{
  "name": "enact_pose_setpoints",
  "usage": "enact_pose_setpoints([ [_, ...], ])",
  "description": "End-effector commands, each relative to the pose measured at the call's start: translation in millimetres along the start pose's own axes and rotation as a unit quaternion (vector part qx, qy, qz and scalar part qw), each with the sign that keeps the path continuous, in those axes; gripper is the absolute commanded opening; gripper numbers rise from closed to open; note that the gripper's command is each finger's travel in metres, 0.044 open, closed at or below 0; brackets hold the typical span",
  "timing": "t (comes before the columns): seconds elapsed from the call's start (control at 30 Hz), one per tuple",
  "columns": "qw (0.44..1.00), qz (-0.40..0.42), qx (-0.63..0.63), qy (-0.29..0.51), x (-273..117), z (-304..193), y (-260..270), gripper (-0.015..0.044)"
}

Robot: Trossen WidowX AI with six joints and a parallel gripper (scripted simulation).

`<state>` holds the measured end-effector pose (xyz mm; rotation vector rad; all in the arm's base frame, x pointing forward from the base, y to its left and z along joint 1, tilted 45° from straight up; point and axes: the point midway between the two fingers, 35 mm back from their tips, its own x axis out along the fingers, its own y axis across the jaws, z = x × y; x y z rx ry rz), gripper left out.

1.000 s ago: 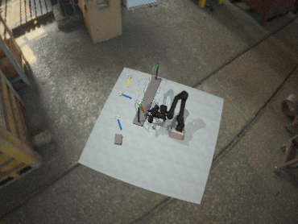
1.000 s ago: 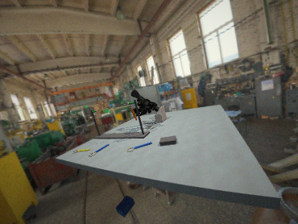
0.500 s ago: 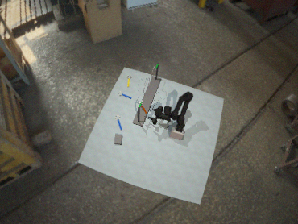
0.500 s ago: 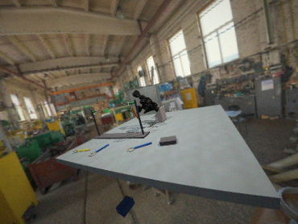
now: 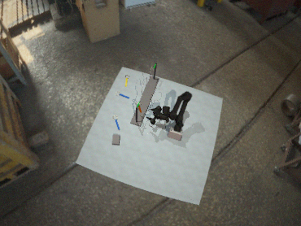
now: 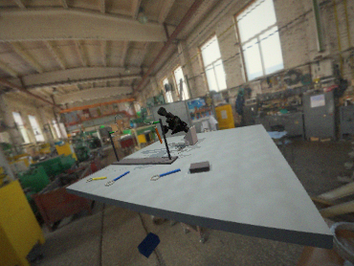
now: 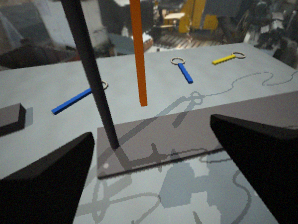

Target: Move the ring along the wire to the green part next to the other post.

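The orange handle [image 5: 140, 108] [image 6: 159, 135] [image 7: 139, 55] hangs down, nearly upright, beside the near post [image 5: 137, 115] [image 6: 166, 145] [image 7: 92, 75]. Its ring is too small to make out in the top and exterior views and is above the frame in the wrist view. It hangs at the green part [image 6: 154, 122] by this post. The far post [image 5: 154, 72] [image 6: 114, 147] has a green part [image 5: 154, 66] [image 6: 112, 132] at its top. The thin wire between is hardly visible. My gripper [image 5: 150, 114] [image 7: 152, 128] is wide open and empty, back from the handle on the arm's side, apart from handle and post.
Both posts stand on a long grey-brown base [image 5: 147, 95] [image 7: 260, 118]. Beyond it lie a yellow-handled ring [image 5: 126, 82] [image 7: 223, 59], two blue-handled rings and a dark block [image 5: 115, 140] [image 6: 199, 166] [image 7: 11, 119].
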<state>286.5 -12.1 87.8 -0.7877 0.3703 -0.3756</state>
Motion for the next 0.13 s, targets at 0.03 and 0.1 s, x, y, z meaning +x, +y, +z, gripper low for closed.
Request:
enact_pose_setpoints([
  [0.03, 1.0, -0.001, 0.001, 0.002, -0.2, -0.9, -0.4, 0.044],
  [0.1, 1.0, -0.001, 0.001, 0.002, -0.2, -0.9, -0.4, 0.044],
])
